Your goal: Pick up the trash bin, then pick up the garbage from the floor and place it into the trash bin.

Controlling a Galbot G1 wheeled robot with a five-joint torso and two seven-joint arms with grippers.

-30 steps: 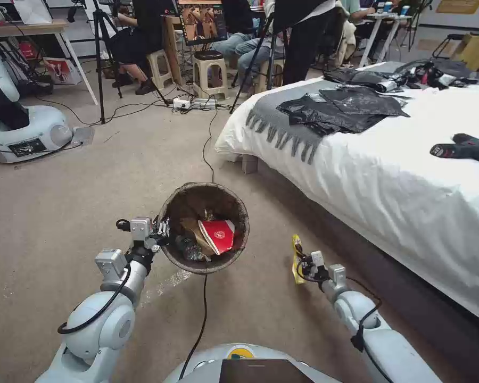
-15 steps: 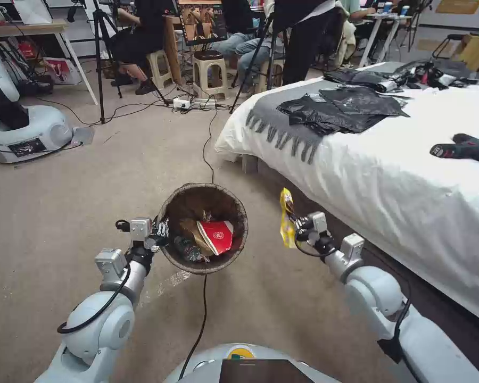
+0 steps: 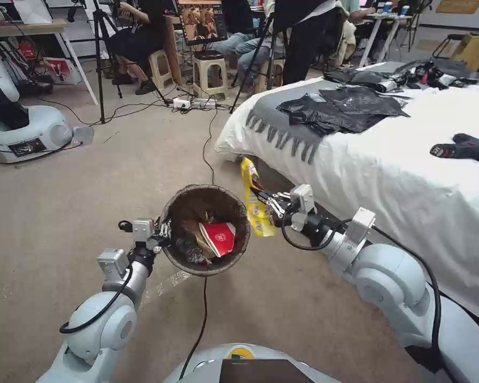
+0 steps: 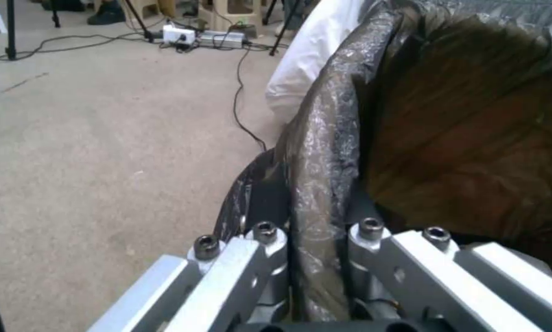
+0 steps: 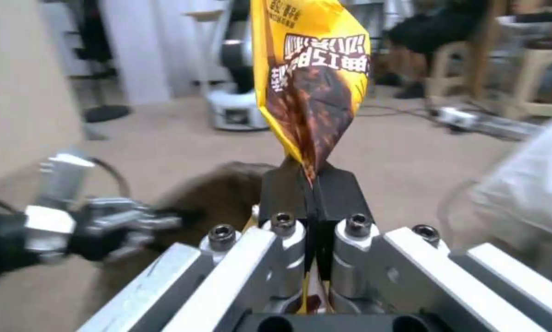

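Note:
The trash bin [image 3: 207,199], a small round bucket lined with a dark bag, hangs above the floor [image 3: 90,191] with my left gripper [image 3: 164,234] shut on its near-left rim [image 4: 316,184]. Inside it lie a red packet [image 3: 218,236], crumpled wrappers and a small bottle. My right gripper [image 3: 261,198] is shut on a yellow snack wrapper [image 3: 254,199], a piece of garbage, holding it upright just beside the bin's right rim. In the right wrist view the yellow wrapper [image 5: 310,87] is pinched between the black pads [image 5: 285,189], and the bin [image 5: 214,193] shows beyond them.
A bed [image 3: 410,175] with white sheets stands close on the right, carrying black plastic bags [image 3: 340,109] and a dark tool [image 3: 463,149]. A black cable [image 3: 205,298] runs across the carpet under the bin. Another robot base [image 3: 26,133], tripods, stools and seated people stand behind.
My right arm has lifted the yellow wrapper from low near the floor, up and leftward to the bin's right rim. The left gripper and bin have barely moved.

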